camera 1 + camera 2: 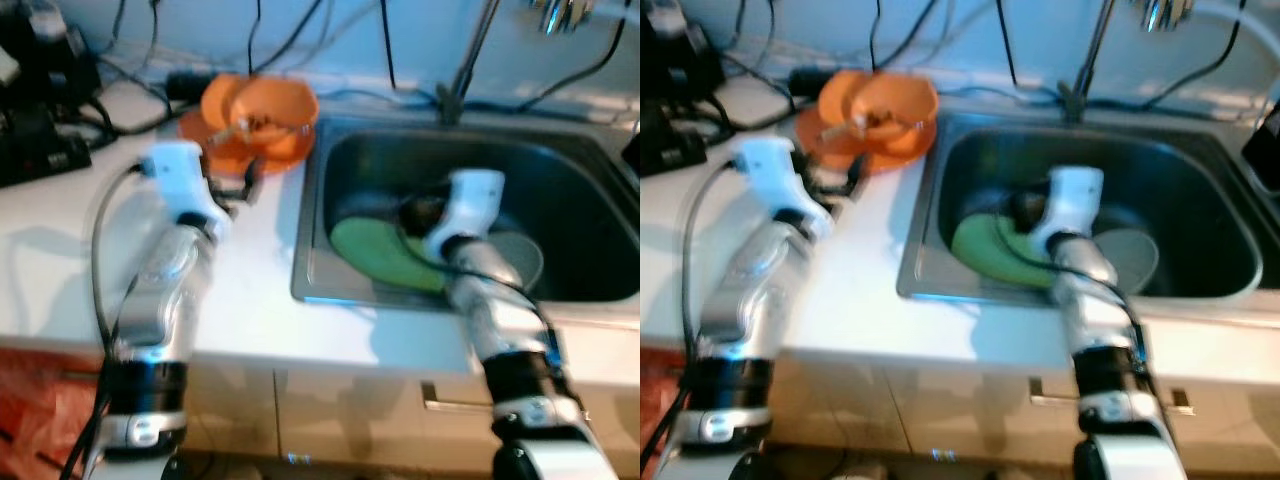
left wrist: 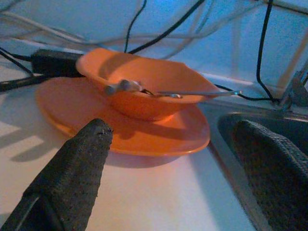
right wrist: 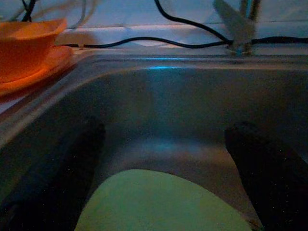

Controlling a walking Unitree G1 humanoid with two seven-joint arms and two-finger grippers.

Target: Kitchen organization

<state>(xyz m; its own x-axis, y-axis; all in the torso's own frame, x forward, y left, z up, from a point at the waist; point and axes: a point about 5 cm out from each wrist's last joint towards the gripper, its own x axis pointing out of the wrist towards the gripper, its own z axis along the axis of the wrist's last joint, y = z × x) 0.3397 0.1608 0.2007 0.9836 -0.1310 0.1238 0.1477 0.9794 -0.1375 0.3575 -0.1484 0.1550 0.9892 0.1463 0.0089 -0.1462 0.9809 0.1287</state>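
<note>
A white table (image 1: 250,310) with a steel sink (image 1: 600,290) set into its right side is seen. An orange bowl (image 2: 139,86) holding a spoon (image 2: 192,93) is stacked on an orange plate (image 2: 144,137) at the far left of the sink, just beyond the left pincer (image 2: 173,168), spread open and empty. The right pincer (image 3: 163,159) is held open above a green plate (image 3: 163,204) in the sink.

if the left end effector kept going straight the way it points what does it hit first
Most likely the orange plate on the counter, with the orange bowl sitting on it just behind. The left end effector is open and aimed low at the plate's near rim, though depth is hard to judge here.
</note>
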